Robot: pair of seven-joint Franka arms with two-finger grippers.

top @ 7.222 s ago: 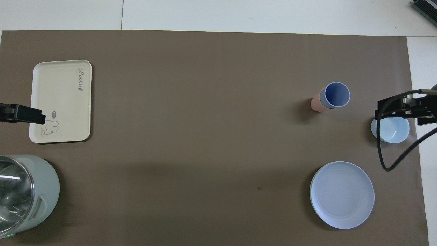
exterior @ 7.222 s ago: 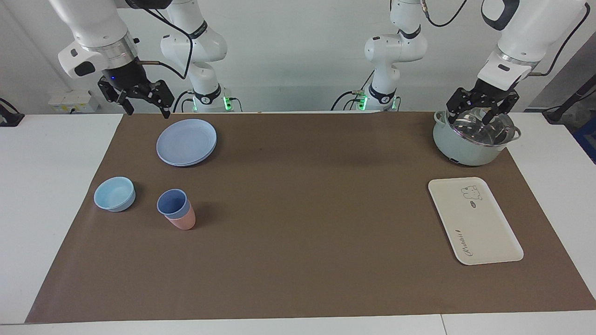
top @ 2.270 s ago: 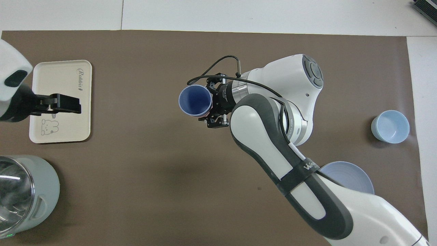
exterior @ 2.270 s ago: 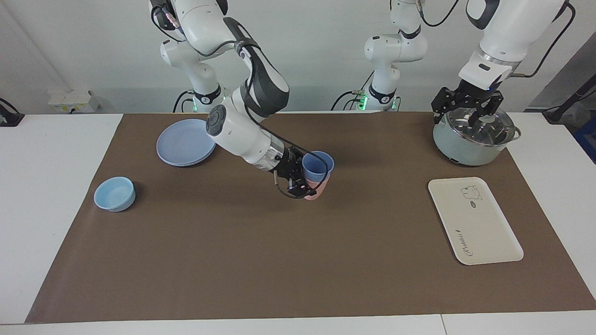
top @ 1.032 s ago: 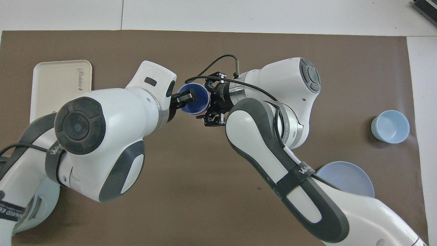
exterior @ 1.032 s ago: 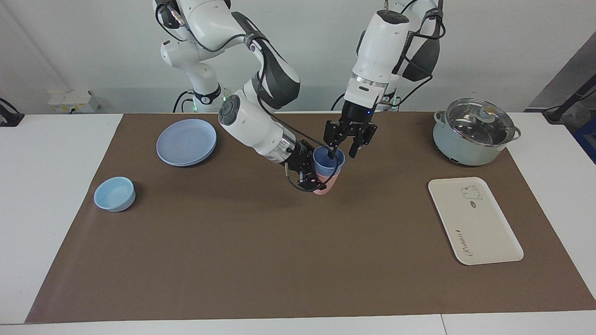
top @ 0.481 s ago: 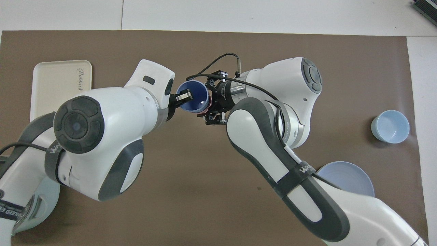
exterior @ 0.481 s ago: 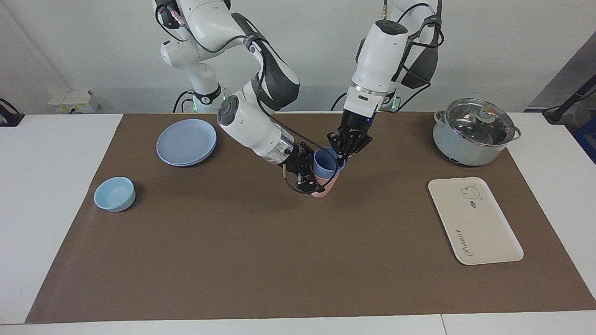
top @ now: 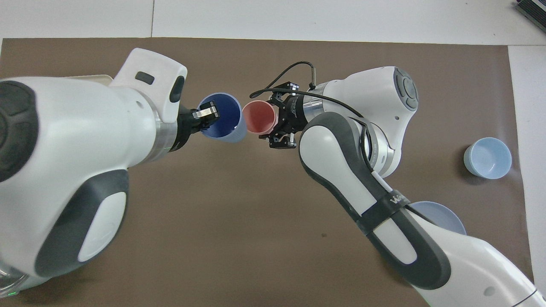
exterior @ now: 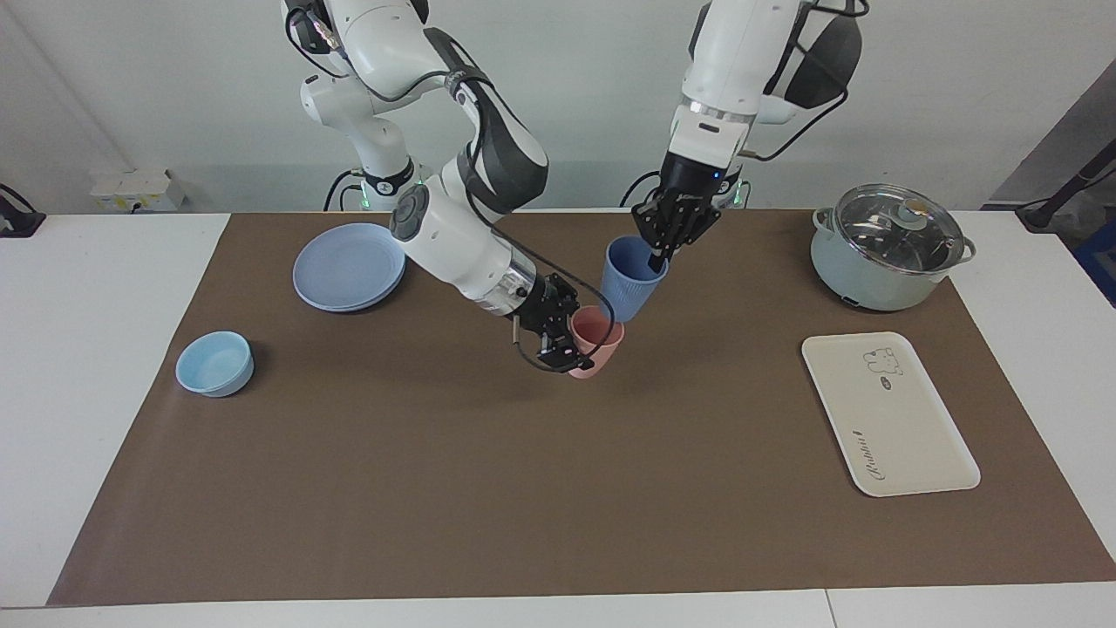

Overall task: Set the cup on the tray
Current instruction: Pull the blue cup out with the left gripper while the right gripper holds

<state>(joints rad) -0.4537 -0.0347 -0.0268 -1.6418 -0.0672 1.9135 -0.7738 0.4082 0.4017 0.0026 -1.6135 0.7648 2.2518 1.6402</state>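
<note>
The periwinkle-blue cup (exterior: 629,281) hangs in the air over the middle of the mat, clear of the salmon-pink cup (exterior: 595,342). My left gripper (exterior: 660,251) is shut on its rim, one finger inside and one outside. It also shows in the overhead view (top: 222,117) with the left gripper (top: 205,115). My right gripper (exterior: 567,336) is shut on the pink cup (top: 259,117), which is tilted low over the mat. The cream-white tray (exterior: 889,414) lies bare toward the left arm's end; in the overhead view only a sliver of it (top: 97,77) shows past the left arm.
A lidded pale-green pot (exterior: 888,249) stands nearer to the robots than the tray. A round blue plate (exterior: 349,266) and a light-blue bowl (exterior: 214,363) lie toward the right arm's end. A brown mat (exterior: 558,488) covers the table.
The left gripper closed on the blue cup's rim and lifted it up and out of the pink cup, a little toward the left arm's end. The right gripper still holds the pink cup.
</note>
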